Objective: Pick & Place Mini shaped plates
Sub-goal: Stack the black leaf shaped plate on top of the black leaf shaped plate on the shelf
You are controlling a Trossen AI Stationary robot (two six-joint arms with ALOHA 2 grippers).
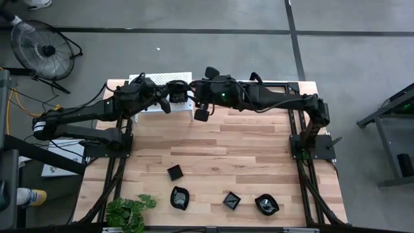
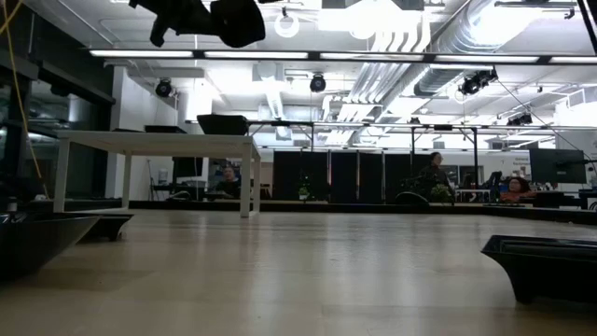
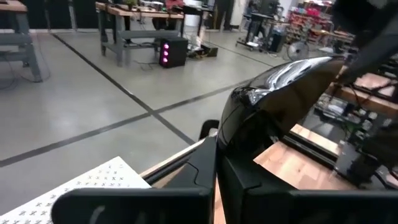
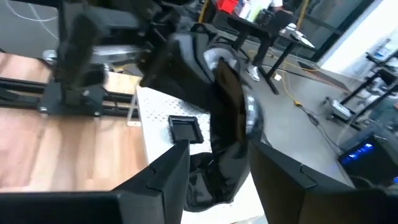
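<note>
Since both arms meet over the far white perforated metal shelf (image 4: 157,115), we read a handover: the left gripper (image 3: 214,165) pinches a glossy black mini plate (image 3: 273,99) while the right gripper (image 4: 217,165) straddles it with parted fingers.

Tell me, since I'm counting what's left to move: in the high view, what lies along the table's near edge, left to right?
Plant → square plate → wavy plate → second square plate → leaf-like plate.
</note>
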